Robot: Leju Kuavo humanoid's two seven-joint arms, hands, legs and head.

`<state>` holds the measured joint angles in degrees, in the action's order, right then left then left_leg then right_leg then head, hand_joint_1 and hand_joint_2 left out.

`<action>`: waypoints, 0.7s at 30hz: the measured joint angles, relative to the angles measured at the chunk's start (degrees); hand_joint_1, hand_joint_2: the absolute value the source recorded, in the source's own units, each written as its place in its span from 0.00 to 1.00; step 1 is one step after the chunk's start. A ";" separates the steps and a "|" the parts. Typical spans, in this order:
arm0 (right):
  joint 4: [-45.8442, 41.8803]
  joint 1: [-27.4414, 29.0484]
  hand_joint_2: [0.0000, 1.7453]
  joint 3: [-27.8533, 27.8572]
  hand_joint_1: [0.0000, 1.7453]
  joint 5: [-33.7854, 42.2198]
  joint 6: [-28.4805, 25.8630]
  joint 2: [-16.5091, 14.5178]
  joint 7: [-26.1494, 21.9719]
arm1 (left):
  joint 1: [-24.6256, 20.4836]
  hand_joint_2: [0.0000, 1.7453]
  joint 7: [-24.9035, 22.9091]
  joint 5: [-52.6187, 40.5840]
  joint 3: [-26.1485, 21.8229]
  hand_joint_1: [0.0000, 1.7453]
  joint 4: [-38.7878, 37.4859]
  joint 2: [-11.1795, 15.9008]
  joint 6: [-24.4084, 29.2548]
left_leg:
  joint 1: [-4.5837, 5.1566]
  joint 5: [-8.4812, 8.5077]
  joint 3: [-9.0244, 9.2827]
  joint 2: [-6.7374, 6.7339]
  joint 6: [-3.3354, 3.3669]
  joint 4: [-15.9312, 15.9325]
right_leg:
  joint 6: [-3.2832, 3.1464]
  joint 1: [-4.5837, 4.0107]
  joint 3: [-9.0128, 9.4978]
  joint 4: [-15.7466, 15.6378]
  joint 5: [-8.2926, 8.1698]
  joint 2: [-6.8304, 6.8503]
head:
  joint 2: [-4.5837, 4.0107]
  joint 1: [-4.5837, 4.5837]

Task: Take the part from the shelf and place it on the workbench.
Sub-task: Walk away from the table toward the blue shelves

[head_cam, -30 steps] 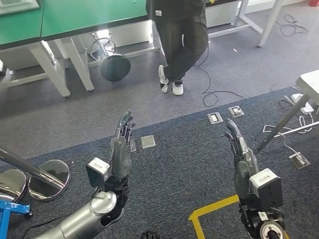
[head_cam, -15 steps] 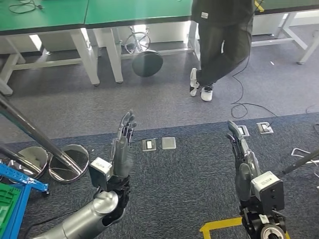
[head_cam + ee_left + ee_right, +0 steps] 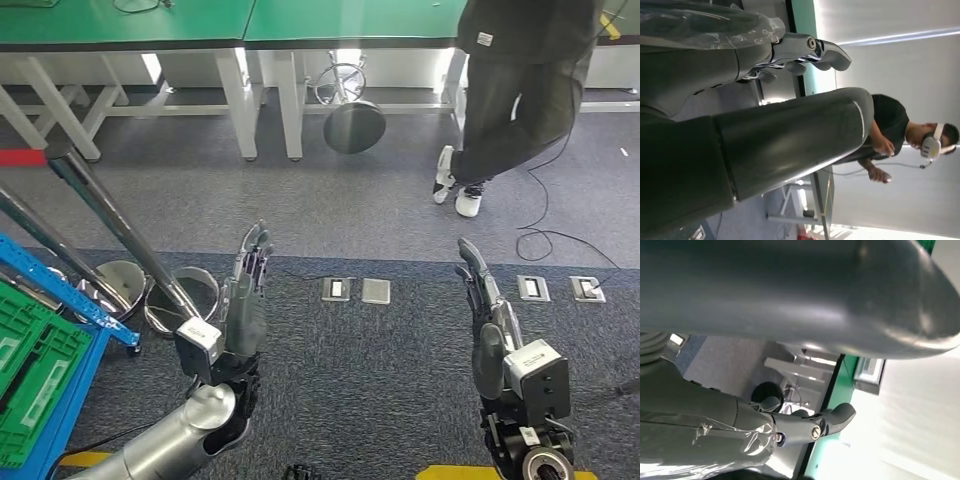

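Observation:
My left hand (image 3: 245,295) is raised in front of me with its fingers straight and apart, holding nothing. My right hand (image 3: 483,310) stands edge-on at the right, also empty with its fingers extended. In the left wrist view the left hand (image 3: 753,110) holds nothing, and the right hand (image 3: 791,345) is equally bare in the right wrist view. At the left edge a blue shelf frame (image 3: 72,297) carries a green crate (image 3: 30,370). Green-topped workbenches (image 3: 226,20) run along the far side of the room.
A person in dark clothes (image 3: 521,80) stands at the far right by the benches, with cables on the floor nearby. A tipped stool (image 3: 355,125) lies under the bench. Slanted metal poles (image 3: 113,225) with round bases stand beside the shelf. Floor sockets (image 3: 336,290) sit in the carpet.
The whole picture has slid to the right, so the camera has turned left. The blue shelf frame and green crate have come into view. Both hands keep the same raised, empty pose.

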<state>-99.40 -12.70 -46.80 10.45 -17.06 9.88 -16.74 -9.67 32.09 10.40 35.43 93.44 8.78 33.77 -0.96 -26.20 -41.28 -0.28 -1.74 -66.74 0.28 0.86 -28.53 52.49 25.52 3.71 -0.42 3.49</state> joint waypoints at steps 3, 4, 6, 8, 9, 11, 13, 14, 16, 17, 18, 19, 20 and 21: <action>0.01 -0.09 0.00 -0.01 0.00 0.04 0.32 -0.02 -0.17 | -0.06 0.00 0.02 -0.02 0.00 0.00 0.01 0.01 0.00 | -0.02 3.80 5.69 -3.74 -0.10 10.76 | 1.19 -0.09 0.36 0.50 0.84 1.71 | 0.00 0.32; 0.00 -0.13 0.00 -0.01 0.00 0.05 0.37 -0.02 -0.21 | -0.08 0.00 0.04 -0.03 0.00 0.00 0.01 -0.01 0.01 | 0.15 3.86 6.29 -4.20 0.28 11.96 | 1.56 -0.25 0.51 0.62 1.12 2.17 | 0.00 0.29; -0.01 -0.19 0.00 -0.02 0.00 0.08 0.40 -0.02 -0.25 | -0.05 0.00 0.08 -0.04 0.00 0.00 0.03 0.02 0.03 | 0.44 3.60 6.27 -2.77 1.38 11.93 | 2.17 -0.23 0.97 0.57 1.55 3.22 | 0.00 -0.06; -0.01 -0.28 0.00 -0.02 0.00 0.09 0.38 -0.02 -0.26 | -0.05 0.00 0.14 -0.05 0.00 0.00 0.09 0.03 0.04 | 0.43 3.48 6.60 -1.38 2.23 12.04 | 2.82 0.17 1.10 1.42 2.80 2.88 | 0.00 -0.32; -0.01 -0.33 0.00 -0.01 0.00 0.10 0.38 -0.02 -0.28 | -0.10 0.00 0.18 -0.05 0.00 0.00 0.12 0.01 0.05 | 0.36 3.47 6.81 -0.70 2.59 12.12 | 3.00 0.34 0.34 3.54 4.23 1.69 | 0.00 -0.47; 0.03 -0.35 0.00 -0.04 0.00 0.16 0.43 -0.02 -0.32 | -0.17 0.00 0.24 -0.05 0.00 0.00 0.15 -0.06 0.08 | 0.41 3.42 7.00 0.65 2.99 12.13 | 2.94 0.34 -3.58 12.08 8.14 -1.53 | 0.00 -0.87; 0.09 -0.25 0.00 -0.11 0.00 0.32 0.55 -0.02 -0.35 | -0.14 0.00 0.24 -0.04 0.00 0.00 0.15 -0.10 0.14 | 0.64 3.38 7.11 2.27 3.17 12.11 | 2.60 0.10 -7.75 19.55 9.84 -3.16 | 0.00 -0.98; 0.14 -0.23 0.00 -0.14 0.00 0.39 0.62 -0.02 -0.37 | -0.11 0.00 0.24 -0.04 0.00 0.00 0.15 -0.11 0.17 | 0.78 3.35 7.24 3.18 3.22 12.10 | 2.29 -0.03 -8.46 19.99 8.89 -3.50 | 0.00 -0.98; 0.28 -0.22 0.00 -0.13 0.00 0.51 0.84 -0.02 -0.46 | -0.08 0.00 0.24 -0.05 0.00 0.00 0.15 -0.10 0.23 | 0.94 3.29 7.58 5.03 3.26 12.10 | 1.46 -0.29 -6.76 13.95 4.11 -4.50 | 0.00 -0.99; 0.35 -0.26 0.00 -0.10 0.00 0.54 0.97 -0.02 -0.56 | -0.05 0.00 0.24 -0.06 0.00 0.00 0.15 -0.10 0.31 | 0.99 3.29 7.66 5.87 3.23 12.10 | 1.02 -0.35 -5.25 9.75 1.97 -5.94 | 0.00 -1.01; 0.41 -0.30 0.00 -0.09 0.00 0.55 1.17 -0.03 -0.69 | -0.05 0.00 0.23 -0.10 0.00 0.00 0.16 -0.08 0.39 | 0.98 3.31 7.60 6.65 3.12 12.04 | 0.74 -0.33 -3.91 6.07 0.54 -7.27 | 0.00 -0.97; 0.47 -0.38 0.00 -0.08 0.00 0.55 1.39 -0.05 -0.84 | -0.02 0.00 0.23 -0.15 0.00 0.00 0.20 -0.07 0.51 | 0.89 3.41 7.34 7.35 2.92 12.00 | 0.60 -0.35 -2.83 3.64 0.03 -8.28 | 0.00 -1.04; 0.51 -0.45 0.00 -0.07 0.00 0.55 1.64 -0.10 -0.97 | 0.05 0.00 0.20 -0.21 0.00 0.00 0.24 -0.04 0.62 | 0.76 3.58 7.02 8.02 2.62 12.03 | 0.54 -0.36 -2.27 2.63 0.25 -8.79 | 0.00 -1.06; 0.54 -0.50 0.00 -0.07 0.00 0.55 1.94 -0.22 -1.07 | 0.12 0.00 0.14 -0.31 0.00 0.00 0.30 0.02 0.69 | 0.62 3.81 6.74 8.73 2.25 12.11 | 0.55 -0.39 -1.92 2.08 0.31 -8.30 | 0.00 -1.10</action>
<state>-98.86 -13.20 -46.87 10.99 -15.12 9.66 -17.81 -9.55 32.22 10.10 35.43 93.74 8.80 34.46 -0.33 -22.40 -34.54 8.45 0.51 -54.63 0.82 0.46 -30.45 54.57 25.83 -4.59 -0.42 2.38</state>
